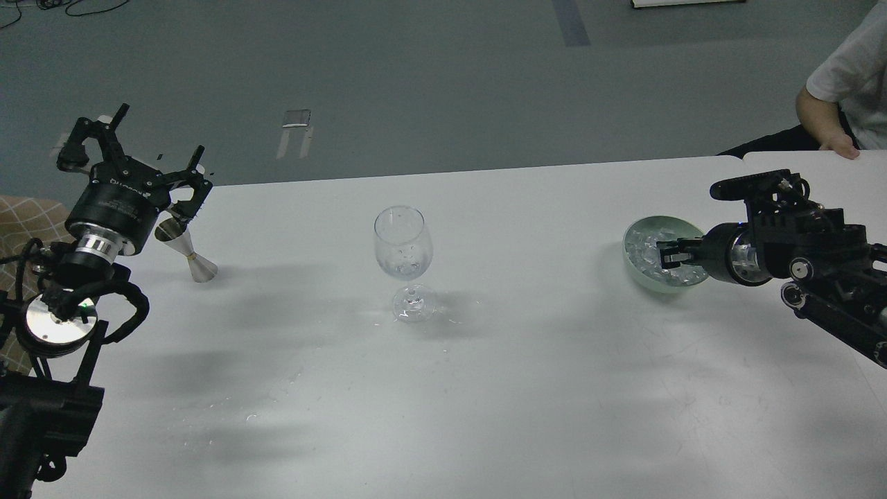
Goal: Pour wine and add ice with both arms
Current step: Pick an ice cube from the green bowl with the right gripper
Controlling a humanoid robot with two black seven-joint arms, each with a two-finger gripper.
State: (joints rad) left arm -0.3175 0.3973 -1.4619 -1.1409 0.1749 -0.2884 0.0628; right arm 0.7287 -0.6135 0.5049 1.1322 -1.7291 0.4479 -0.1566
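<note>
On the white worktop [527,388] the ice [648,248] lies in a pale bowl [634,232] far right of the wine glass [403,260]. The right arm's fingers [666,255] dip into it, their state unclear. The left arm's fingers [156,159], spread open, hover above a steel jigger [187,251].
</note>
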